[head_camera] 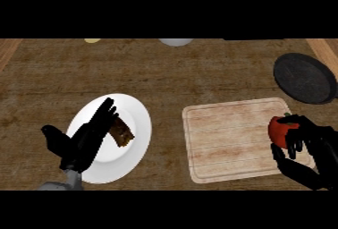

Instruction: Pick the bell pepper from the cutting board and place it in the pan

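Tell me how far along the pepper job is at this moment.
Done: the right hand is curled round the pepper at the board's right edge. In hand: the lift; whether the pepper is off the board cannot be told. Left: carrying it to the pan at upper right, which holds nothing yet, and releasing it. The left hand rests open over the plate.

Right hand (310, 147) curls round the bell pepper (280, 130) at the right edge of the cutting board (228, 138).
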Action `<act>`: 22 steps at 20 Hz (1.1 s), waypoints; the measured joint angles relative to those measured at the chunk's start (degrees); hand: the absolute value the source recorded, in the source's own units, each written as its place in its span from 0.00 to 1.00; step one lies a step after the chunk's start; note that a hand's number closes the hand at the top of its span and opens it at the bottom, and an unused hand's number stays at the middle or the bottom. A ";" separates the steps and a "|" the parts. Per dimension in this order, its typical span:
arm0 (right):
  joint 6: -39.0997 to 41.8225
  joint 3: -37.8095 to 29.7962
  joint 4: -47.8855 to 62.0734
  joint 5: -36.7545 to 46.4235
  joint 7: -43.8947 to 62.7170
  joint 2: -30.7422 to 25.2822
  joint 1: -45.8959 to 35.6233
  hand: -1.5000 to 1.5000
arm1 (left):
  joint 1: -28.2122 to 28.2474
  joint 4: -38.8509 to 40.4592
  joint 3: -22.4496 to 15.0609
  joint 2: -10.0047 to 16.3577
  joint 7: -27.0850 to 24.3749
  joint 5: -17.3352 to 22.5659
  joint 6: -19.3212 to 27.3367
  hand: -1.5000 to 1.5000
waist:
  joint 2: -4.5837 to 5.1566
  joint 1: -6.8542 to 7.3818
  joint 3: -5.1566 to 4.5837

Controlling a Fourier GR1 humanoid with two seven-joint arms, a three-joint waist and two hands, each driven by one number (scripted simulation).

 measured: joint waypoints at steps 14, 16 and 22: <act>-2.65 -16.39 22.97 -14.30 -8.51 -3.29 -13.07 1.00 | -3.16 1.87 0.79 -1.05 1.41 -1.01 -1.31 0.50 | 0.48 1.86 0.03; -5.64 -17.48 29.54 -12.89 -11.43 -4.63 -16.32 1.00 | -3.34 1.79 0.59 -1.39 1.56 -1.43 -1.21 0.50 | 0.53 2.06 0.04; -16.42 -21.57 49.33 -10.42 -17.40 -7.33 -27.85 1.00 | -3.65 0.69 0.80 -1.37 2.71 -1.53 -1.58 0.50 | 0.72 2.80 0.07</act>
